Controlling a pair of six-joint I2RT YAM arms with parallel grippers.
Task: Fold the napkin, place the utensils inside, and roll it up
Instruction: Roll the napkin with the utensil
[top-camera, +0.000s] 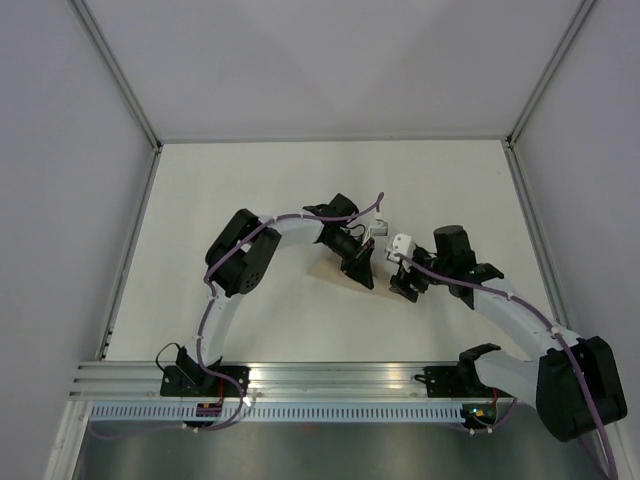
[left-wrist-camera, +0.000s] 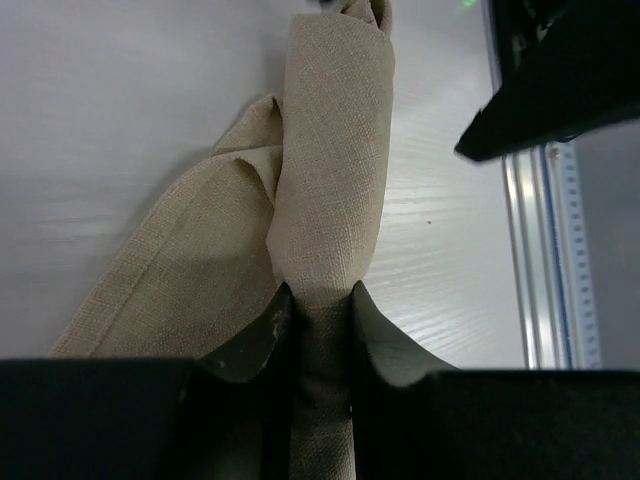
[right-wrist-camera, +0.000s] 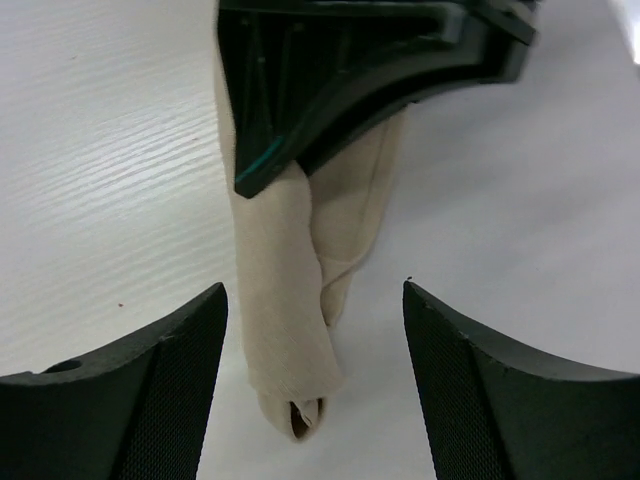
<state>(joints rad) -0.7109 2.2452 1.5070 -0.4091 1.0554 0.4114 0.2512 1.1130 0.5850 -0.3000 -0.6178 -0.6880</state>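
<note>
The rolled napkin (left-wrist-camera: 335, 150) looks soft and limp. The left claw (left-wrist-camera: 321, 296) pinches 1 end. The right claw (right-wrist-camera: 313, 288) waits open by the other end, a good place to grip.

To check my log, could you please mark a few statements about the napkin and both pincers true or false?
1. The left pincer is shut on the napkin. True.
2. The right pincer grips the napkin. False: it is open, straddling the roll.
3. The napkin lies flat and unfolded. False: it is rolled into a tube.
4. Both pincers sit close together near the middle of the table. True.
</note>
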